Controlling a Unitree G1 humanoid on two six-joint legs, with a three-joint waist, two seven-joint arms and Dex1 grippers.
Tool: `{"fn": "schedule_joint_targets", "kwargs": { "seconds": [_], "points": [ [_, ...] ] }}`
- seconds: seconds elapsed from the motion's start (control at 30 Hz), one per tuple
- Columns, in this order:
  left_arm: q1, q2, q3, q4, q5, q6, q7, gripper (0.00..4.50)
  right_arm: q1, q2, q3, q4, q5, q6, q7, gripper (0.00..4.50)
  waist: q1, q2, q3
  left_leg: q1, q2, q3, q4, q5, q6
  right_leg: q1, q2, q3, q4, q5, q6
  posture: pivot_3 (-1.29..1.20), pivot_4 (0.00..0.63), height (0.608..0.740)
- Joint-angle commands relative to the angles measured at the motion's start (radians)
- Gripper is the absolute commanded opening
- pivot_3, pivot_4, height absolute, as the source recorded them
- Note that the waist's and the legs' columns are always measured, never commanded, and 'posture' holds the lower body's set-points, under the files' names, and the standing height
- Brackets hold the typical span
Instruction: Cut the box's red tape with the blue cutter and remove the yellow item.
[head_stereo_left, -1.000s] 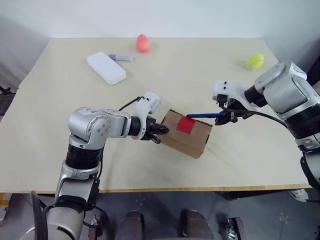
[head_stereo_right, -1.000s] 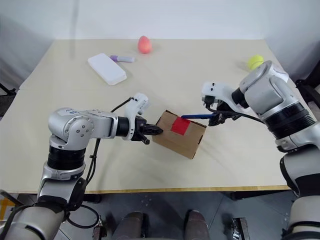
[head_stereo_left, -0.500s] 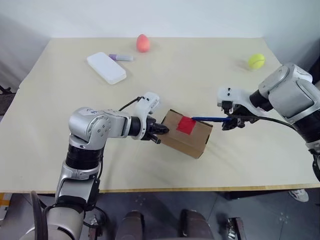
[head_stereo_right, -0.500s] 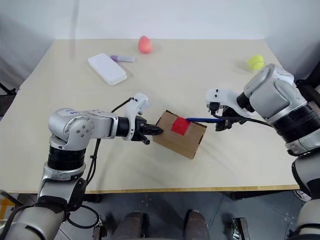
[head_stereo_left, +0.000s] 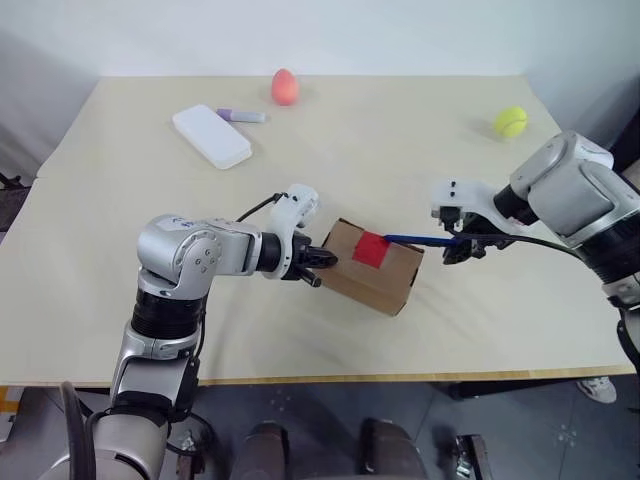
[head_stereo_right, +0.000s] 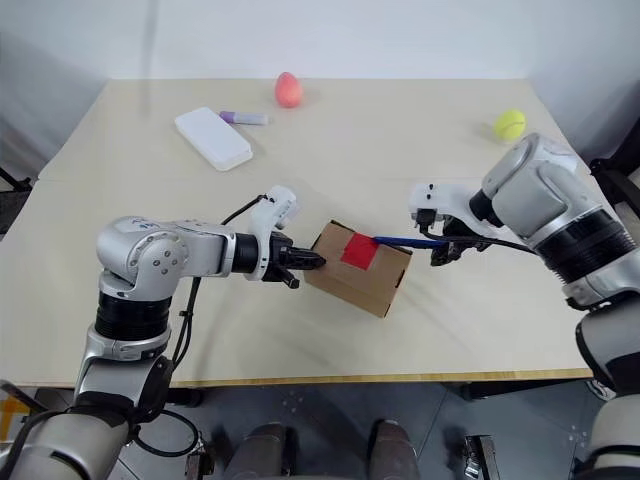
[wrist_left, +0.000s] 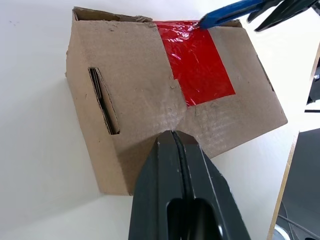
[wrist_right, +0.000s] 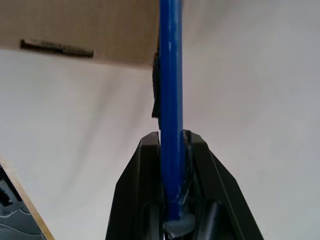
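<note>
My table (head_stereo_left: 420, 130) is a pale beige slab with a light wooden near edge; beyond its far side stands a plain white wall (head_stereo_left: 330, 35); below the near edge I see grey floor (head_stereo_left: 320, 410); the light is even.

The right gripper (wrist_right: 171, 142) clamps the blue cutter (wrist_right: 169, 90) between its fingers (wrist_right: 135, 200); the cutter reaches the box (wrist_right: 80, 27) above the pale surface (wrist_right: 260, 100).
</note>
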Motion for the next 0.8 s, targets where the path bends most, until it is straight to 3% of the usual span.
{"fn": "schedule_joint_targets", "kwargs": {
  "seconds": [0.03,0.4,0.57,0.8],
  "points": [
    [0.015,-0.007,-0.040,0.026,0.036,0.013,0.018,0.00,-0.017,-0.003,-0.037,0.013,-0.024,0.004,0.057,0.17,0.001,0.000,0.000,0.000,0.000,0.000,0.000,0.000,0.000,0.000,0.000,0.000,0.000,0.000,0.000,0.00,0.150,0.740],
    [0.014,0.005,-0.054,0.025,0.029,0.012,-0.001,0.00,0.102,-0.111,-0.181,-0.026,-0.020,0.151,-0.031,0.17,0.003,0.000,0.000,-0.001,0.000,0.000,0.000,0.000,0.000,0.000,0.000,0.000,-0.001,0.000,0.000,0.00,0.150,0.740],
    [0.013,0.036,-0.065,0.021,0.022,0.003,-0.030,0.00,0.180,-0.061,-0.434,-0.169,0.079,0.284,-0.198,0.17,-0.001,0.001,0.000,-0.001,0.000,0.000,0.000,0.000,0.000,-0.001,0.000,0.000,0.000,0.001,0.000,0.00,0.150,0.740],
    [0.028,0.079,-0.043,-0.002,0.010,0.009,-0.063,0.00,0.355,0.170,-0.827,-0.409,0.169,0.422,-0.542,0.17,-0.001,0.001,0.000,-0.001,0.000,0.000,-0.002,0.000,0.000,-0.002,0.000,0.000,-0.001,0.001,0.000,0.00,0.150,0.740]
  ]
}}
